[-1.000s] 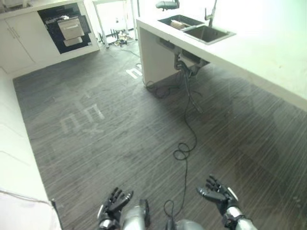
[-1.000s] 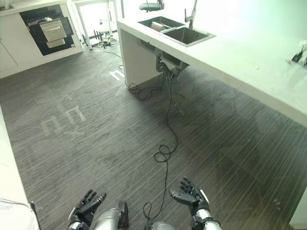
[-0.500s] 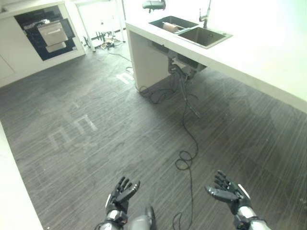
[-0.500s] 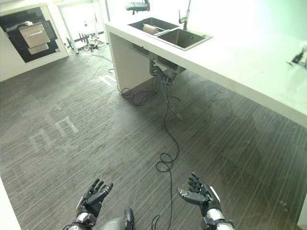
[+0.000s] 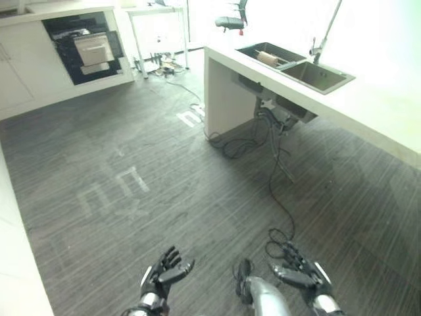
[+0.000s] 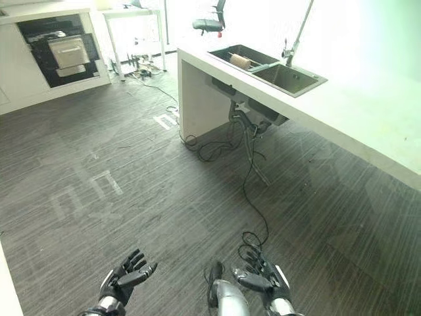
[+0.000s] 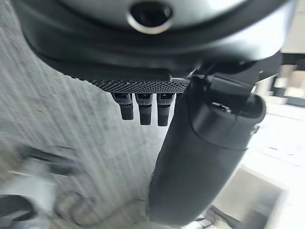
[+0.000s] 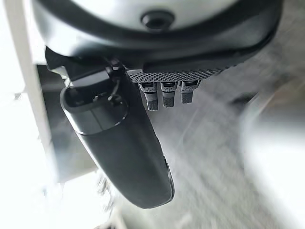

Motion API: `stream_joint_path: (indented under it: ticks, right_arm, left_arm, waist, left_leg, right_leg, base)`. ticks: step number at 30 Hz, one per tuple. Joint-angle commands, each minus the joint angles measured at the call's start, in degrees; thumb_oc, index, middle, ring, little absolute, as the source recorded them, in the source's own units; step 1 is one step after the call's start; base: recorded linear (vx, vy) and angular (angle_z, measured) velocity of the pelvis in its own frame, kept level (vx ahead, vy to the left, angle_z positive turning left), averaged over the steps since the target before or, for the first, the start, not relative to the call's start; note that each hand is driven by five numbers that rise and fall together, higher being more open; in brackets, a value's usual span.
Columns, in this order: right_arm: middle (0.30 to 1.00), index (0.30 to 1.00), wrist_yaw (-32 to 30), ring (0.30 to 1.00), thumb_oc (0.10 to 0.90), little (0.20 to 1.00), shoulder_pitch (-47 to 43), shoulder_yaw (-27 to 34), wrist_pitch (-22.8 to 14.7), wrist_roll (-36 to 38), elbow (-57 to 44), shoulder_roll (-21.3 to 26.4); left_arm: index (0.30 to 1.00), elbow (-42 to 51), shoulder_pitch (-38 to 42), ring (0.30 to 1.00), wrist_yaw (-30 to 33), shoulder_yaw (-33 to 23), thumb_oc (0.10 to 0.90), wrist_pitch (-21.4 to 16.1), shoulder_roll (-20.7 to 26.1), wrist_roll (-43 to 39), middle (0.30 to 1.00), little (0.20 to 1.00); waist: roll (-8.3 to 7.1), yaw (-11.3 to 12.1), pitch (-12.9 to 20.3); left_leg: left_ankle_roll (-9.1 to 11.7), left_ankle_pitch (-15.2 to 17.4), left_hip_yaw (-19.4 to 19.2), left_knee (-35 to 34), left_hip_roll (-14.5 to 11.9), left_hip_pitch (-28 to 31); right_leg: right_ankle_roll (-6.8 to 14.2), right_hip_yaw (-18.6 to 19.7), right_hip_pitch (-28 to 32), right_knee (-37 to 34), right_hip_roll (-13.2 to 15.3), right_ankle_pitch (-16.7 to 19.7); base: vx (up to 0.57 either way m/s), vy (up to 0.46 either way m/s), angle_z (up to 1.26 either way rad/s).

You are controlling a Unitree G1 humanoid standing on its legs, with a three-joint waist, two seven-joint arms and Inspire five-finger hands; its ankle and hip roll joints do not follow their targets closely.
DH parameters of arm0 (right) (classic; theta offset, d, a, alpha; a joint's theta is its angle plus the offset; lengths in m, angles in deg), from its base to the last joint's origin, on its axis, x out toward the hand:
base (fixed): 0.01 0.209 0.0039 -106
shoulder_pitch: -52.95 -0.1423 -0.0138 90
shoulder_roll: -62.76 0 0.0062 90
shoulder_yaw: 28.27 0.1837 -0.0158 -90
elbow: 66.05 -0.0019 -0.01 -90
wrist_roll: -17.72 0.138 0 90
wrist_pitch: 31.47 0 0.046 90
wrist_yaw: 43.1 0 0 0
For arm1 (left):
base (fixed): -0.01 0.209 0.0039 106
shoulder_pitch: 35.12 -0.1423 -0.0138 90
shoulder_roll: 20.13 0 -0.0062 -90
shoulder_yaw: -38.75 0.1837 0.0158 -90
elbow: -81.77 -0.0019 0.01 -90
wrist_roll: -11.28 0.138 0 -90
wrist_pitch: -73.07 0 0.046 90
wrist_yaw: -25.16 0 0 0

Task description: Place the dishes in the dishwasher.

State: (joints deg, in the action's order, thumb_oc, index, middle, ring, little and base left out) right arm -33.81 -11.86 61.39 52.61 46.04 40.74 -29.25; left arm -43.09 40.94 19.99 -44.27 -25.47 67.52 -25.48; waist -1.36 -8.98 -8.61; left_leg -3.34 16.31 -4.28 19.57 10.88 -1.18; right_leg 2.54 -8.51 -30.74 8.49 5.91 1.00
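The dishwasher [image 5: 89, 49] stands open in the white cabinets at the far left, a grey rack pulled partway out of its dark opening. A double sink [image 5: 299, 66] is set in the white counter at the right, and a rolled tan object [image 5: 268, 58] lies in its far basin. My left hand [image 5: 161, 276] hangs low over the dark floor, fingers spread and holding nothing. My right hand [image 5: 299, 276] is low at the right, palm inward, fingers relaxed and empty. Both hands are far from the sink and the dishwasher.
The white counter [image 5: 381, 112] runs along the right side, with pipes and cables [image 5: 273, 125] hanging beneath the sink. An office chair [image 5: 230, 20] stands at the far end. A white ledge [image 5: 16, 263] borders the left. Dark striped floor [image 5: 145, 164] lies between.
The whole picture has shifted, so the camera has moved: the counter and sink now sit further right. Both hands stay open and low.
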Motion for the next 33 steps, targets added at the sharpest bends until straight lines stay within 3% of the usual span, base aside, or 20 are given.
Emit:
stream_joint_path:
  ticks: [1, 6, 9, 10, 11, 12, 14, 17, 18, 20, 21, 22, 26, 29, 31, 33]
  right_arm:
    - [0.900, 0.900, -0.58, 0.900, 0.800, 0.900, -10.17, -1.83, -4.77, 2.59, -7.36, 2.38]
    - [0.900, 0.900, -2.41, 0.900, 0.800, 0.900, -11.30, -1.94, -3.61, 3.06, -9.61, 3.69]
    - [0.900, 0.900, -2.64, 0.900, 0.800, 0.900, -11.45, -1.36, -3.95, 3.41, -10.27, 4.44]
    - [0.900, 0.900, -2.75, 0.900, 0.800, 0.900, -11.24, -1.08, -4.52, 2.33, -10.43, 5.09]
    - [0.900, 0.900, -2.36, 0.900, 0.800, 0.900, -11.17, -1.04, -4.96, 1.53, -10.49, 5.56]
    - [0.900, 0.900, -1.29, 0.900, 0.800, 0.900, -10.82, -0.67, -5.52, 1.13, -10.37, 6.17]
    - [0.900, 0.900, -0.62, 0.900, 0.800, 0.900, -10.44, 0.09, -6.30, 1.22, -10.43, 6.62]
    - [0.900, 0.900, 0.48, 0.900, 0.800, 0.900, -11.20, 0.45, -6.22, 1.40, -10.95, 6.62]
    - [0.900, 0.900, 0.98, 0.900, 0.800, 0.900, -11.33, 0.16, -6.05, 0.74, -11.67, 6.57]
    - [0.900, 0.900, 1.49, 0.900, 0.800, 0.900, -10.76, -0.18, -5.65, 0.33, -13.68, 7.01]
    - [0.900, 0.900, 1.85, 0.900, 0.800, 0.900, -10.45, -0.20, -5.36, 0.42, -14.72, 7.28]
    - [0.900, 0.900, 2.95, 0.900, 0.800, 0.900, -10.16, 0.13, -6.19, -0.35, -16.49, 8.03]
    - [0.900, 0.900, 2.84, 0.900, 0.800, 0.900, -10.60, 0.55, -5.88, -0.47, -18.31, 8.84]
    - [0.900, 0.900, 2.67, 0.900, 0.800, 0.900, -9.12, 1.89, -5.29, 0.46, -21.03, 7.89]
    - [0.900, 0.900, 2.15, 0.900, 0.800, 0.900, -8.83, 1.89, -5.61, 0.01, -21.83, 7.05]
    - [0.900, 0.900, 1.22, 0.900, 0.800, 0.900, -9.16, 1.50, -5.37, -0.10, -22.31, 6.15]
  left_arm:
    - [0.900, 11.50, 1.09, 0.900, -1.07, -1.20, 0.800, -4.24, 2.22, 0.93, 0.900, 0.900]
    - [0.900, 14.16, 2.06, 0.900, -1.09, -1.66, 0.800, -1.98, 2.22, 0.88, 0.900, 0.900]
    - [0.900, 15.92, 2.39, 0.900, -0.84, -1.52, 0.800, -2.10, 2.15, 0.44, 0.900, 0.900]
    - [0.900, 16.58, 2.48, 0.900, -1.01, -1.21, 0.800, -2.66, 1.91, -0.80, 0.900, 0.900]
    - [0.900, 17.31, 2.44, 0.900, -1.17, -0.81, 0.800, -3.49, 1.54, -1.23, 0.900, 0.900]
    - [0.900, 18.43, 1.86, 0.900, -1.61, -0.45, 0.800, -4.71, 1.26, -1.28, 0.900, 0.900]
    - [0.900, 19.55, 1.82, 0.900, -2.20, -0.32, 0.800, -5.68, 1.34, -0.45, 0.900, 0.900]
    - [0.900, 21.51, 0.77, 0.900, -2.72, -1.26, 0.800, -6.14, 1.57, -0.61, 0.900, 0.900]
    - [0.900, 22.16, -0.15, 0.900, -2.67, -1.54, 0.800, -6.93, 2.09, -0.77, 0.900, 0.900]
    - [0.900, 23.40, -1.53, 0.900, -2.39, -1.81, 0.800, -7.64, 2.66, -1.10, 0.900, 0.900]
    - [0.900, 24.12, -2.21, 0.900, -2.23, -1.86, 0.800, -7.87, 2.78, -1.38, 0.900, 0.900]
    - [0.900, 23.71, -3.45, 0.900, -3.93, -2.24, 0.800, -10.25, 2.06, -0.03, 0.900, 0.900]
    - [0.900, 23.94, -2.30, 0.900, -4.40, -2.33, 0.800, -10.44, 2.60, 0.57, 0.900, 0.900]
    - [0.900, 25.04, -0.50, 0.900, -5.78, -2.96, 0.800, -9.56, 4.75, 2.04, 0.900, 0.900]
    - [0.900, 25.74, -0.01, 0.900, -6.35, -2.83, 0.800, -9.65, 5.66, 2.84, 0.900, 0.900]
    - [0.900, 26.69, 0.27, 0.900, -6.37, -2.42, 0.800, -9.66, 6.57, 3.99, 0.900, 0.900]
  waist:
    - [-0.07, 3.36, 2.82]
    - [-0.80, 3.73, 6.08]
    - [-1.00, 3.76, 6.85]
    - [-1.53, 3.86, 6.50]
    - [-2.50, 4.12, 6.25]
    - [-2.86, 4.51, 5.74]
    - [-2.91, 5.62, 4.18]
    - [-2.71, 7.07, 2.98]
    - [-1.74, 7.42, 3.39]
    - [0.83, 7.98, 3.32]
    - [1.61, 8.46, 3.44]
    - [2.44, 10.10, 3.32]
    - [2.47, 9.50, 3.52]
    - [2.05, 8.87, 4.90]
    - [1.78, 8.72, 5.35]
    - [2.02, 8.60, 5.79]
  left_leg:
    - [-1.18, 1.17, 7.19, -2.38, -3.37, 1.55]
    - [0.87, 1.65, 5.03, -2.38, -4.61, 4.35]
    - [3.22, -5.26, 3.48, -2.38, -5.70, 6.81]
    - [5.99, -12.72, 0.84, 5.56, -6.71, 5.81]
    - [7.14, -16.09, -0.99, 14.15, -6.15, 1.36]
    - [7.91, -18.36, -2.78, 23.03, -7.40, -4.39]
    - [6.77, -16.73, -4.33, 23.85, -10.46, -10.50]
    - [5.35, -14.88, -6.35, 9.98, -10.71, -9.68]
    - [5.71, -17.37, -6.99, -1.98, -11.65, -9.23]
    - [6.68, -15.07, -4.98, -2.38, -14.93, -15.20]
    - [7.47, -15.38, -3.53, -2.38, -16.40, -18.18]
    - [8.73, -18.35, -0.31, -2.38, -17.54, -22.55]
    - [7.28, -15.33, -1.08, -2.38, -17.16, -20.40]
    - [4.97, -12.88, -1.03, -2.38, -15.28, -17.59]
    - [3.74, -12.09, -0.93, -2.38, -14.26, -16.83]
    - [1.97, -10.78, 0.03, -2.38, -12.79, -15.76]
  right_leg:
    - [5.57, -0.07, 7.34, 8.70, 0.92, 3.72]
    - [3.24, -0.78, 11.69, 8.70, 0.15, -0.43]
    - [1.59, -0.87, 13.15, 8.70, -0.24, -2.85]
    - [0.12, -1.29, 15.21, 8.70, 0.15, -4.50]
    - [-0.83, -1.92, 16.37, 8.70, 1.17, -5.28]
    - [-2.03, -2.92, 18.13, 8.70, 1.42, -6.48]
    - [-2.31, -3.93, 20.62, 8.70, 1.07, -7.67]
    - [-1.15, -1.99, 22.15, 8.70, -0.05, -9.32]
    - [-0.60, -0.70, 22.04, 8.70, -1.68, -9.97]
    - [-0.23, 0.54, 22.78, 8.70, -5.10, -11.30]
    - [-0.35, 1.13, 23.45, 8.70, -6.31, -12.29]
    - [-1.14, 2.76, 26.01, 8.70, -7.84, -15.03]
    - [-0.14, 2.59, 27.41, 8.70, -5.72, -15.03]
    - [1.78, 2.59, 30.66, 8.70, -3.99, -14.75]
    - [3.11, 2.19, 31.81, 8.70, -3.29, -11.62]
    - [5.31, 2.41, 31.33, 14.13, -3.24, -5.10]
  base:
    - [0.46, -0.310, -0.04]
    - [0.34, -0.228, -0.17]
    - [0.32, -0.218, 0.34]
    - [0.30, -0.274, -0.23]
    - [0.34, -0.331, -0.20]
    - [0.26, -0.260, -0.07]
    - [0.21, -0.155, -0.21]
    - [0.28, 0.026, -0.26]
    - [0.34, 0.149, -0.50]
    - [0.33, 0.175, -0.45]
    - [0.66, 0.302, -0.77]
    - [0.61, 0.281, -0.77]
    - [0.39, 0.262, -0.89]
    - [0.41, 0.235, -0.15]
    - [0.35, 0.190, 0.02]
    - [0.31, 0.193, 0.07]
